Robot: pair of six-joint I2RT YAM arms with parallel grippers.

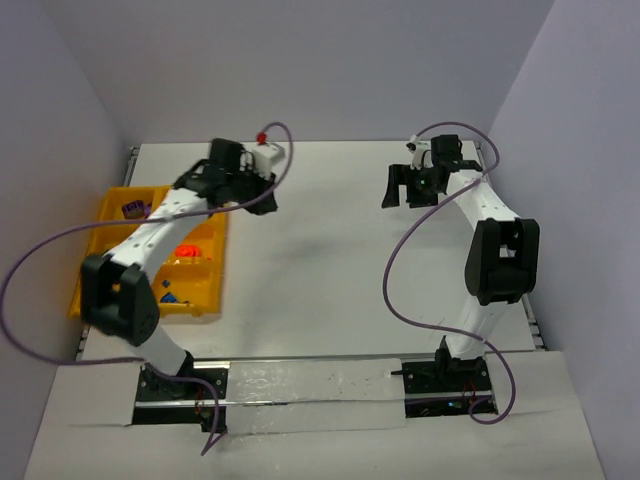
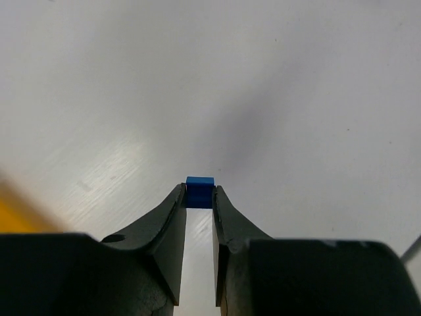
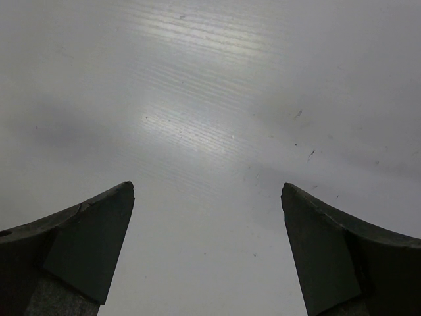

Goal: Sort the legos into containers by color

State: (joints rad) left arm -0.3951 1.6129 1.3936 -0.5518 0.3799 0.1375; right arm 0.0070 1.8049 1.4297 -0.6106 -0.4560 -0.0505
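Observation:
A small blue lego (image 2: 199,189) is pinched between the tips of my left gripper (image 2: 199,195), well above the white table. From above, the left gripper (image 1: 262,187) hangs right of the yellow-orange tray (image 1: 108,212), whose containers hold orange-red legos (image 1: 187,252), a purple bit (image 1: 132,209) and blue bits (image 1: 168,297). The blue lego itself is too small to make out from above. My right gripper (image 1: 410,194) stands wide open over bare table at the back right, and nothing lies between its fingers (image 3: 92,243).
A blurred yellow corner of the tray (image 2: 14,212) shows at the left edge of the left wrist view. A small red bit (image 1: 263,135) sits on top of the left wrist. Purple cables loop off both arms.

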